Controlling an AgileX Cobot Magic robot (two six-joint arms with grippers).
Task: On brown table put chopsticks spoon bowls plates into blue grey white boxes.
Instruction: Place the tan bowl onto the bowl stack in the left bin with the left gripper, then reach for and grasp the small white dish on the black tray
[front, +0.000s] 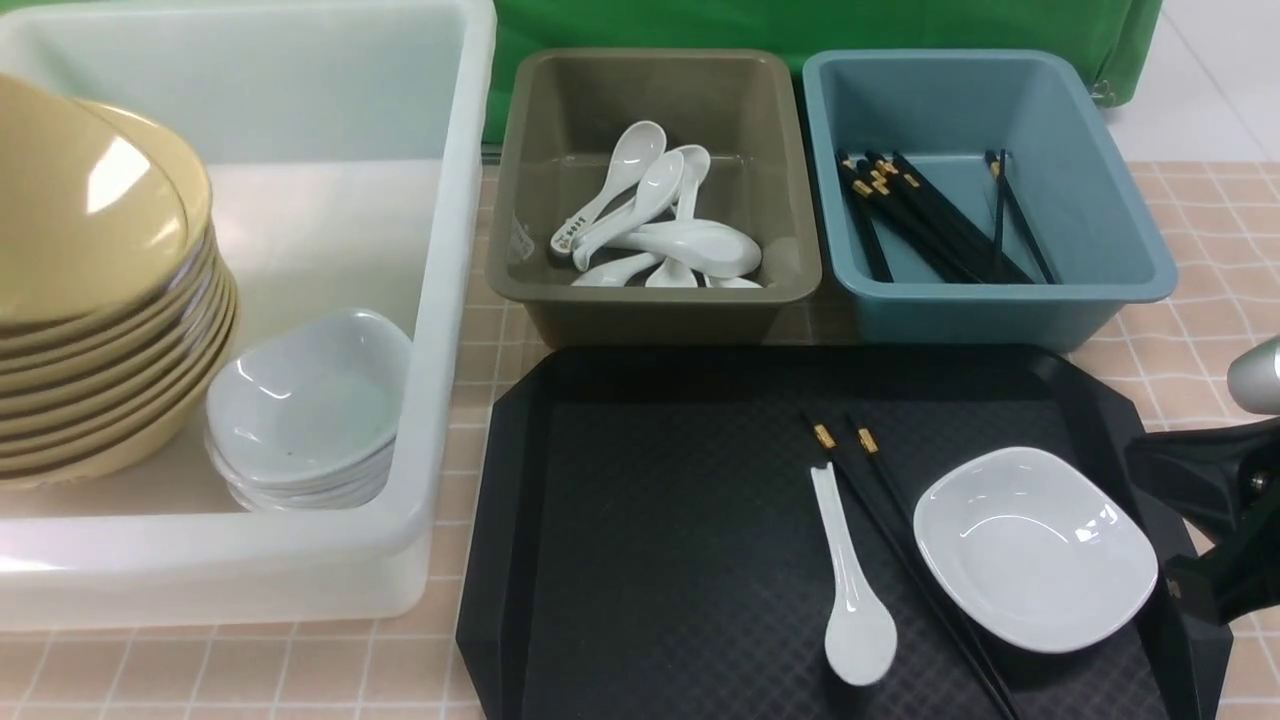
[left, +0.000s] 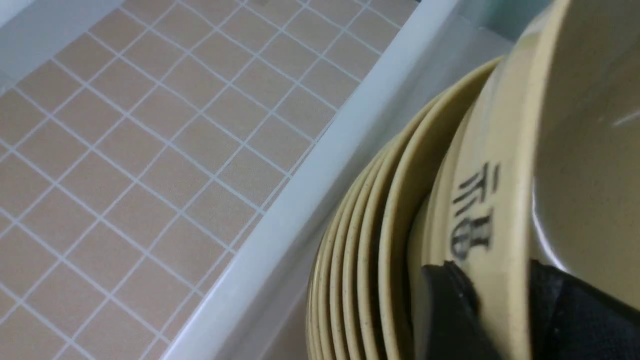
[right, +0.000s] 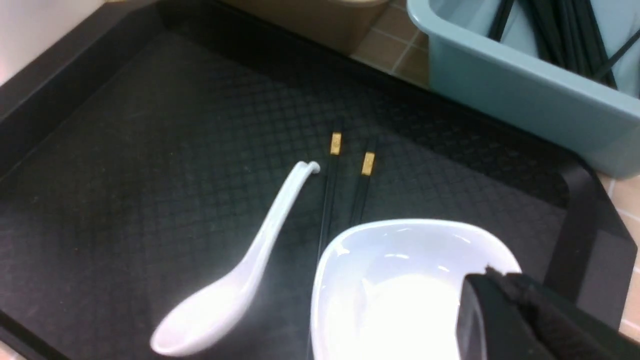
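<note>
My left gripper is opening at the rim of a tan bowl. The bowl leans tilted on the stack of tan bowls in the white box. The gripper itself is hidden in the front view. On the black tray lie a white spoon, a pair of black chopsticks and a white dish. My right gripper looks shut and empty, its tip well above the dish's rim at the tray's right side.
The grey box holds several white spoons. The blue box holds several black chopsticks. A stack of white dishes sits in the white box beside the bowls. A green cloth hangs behind the boxes.
</note>
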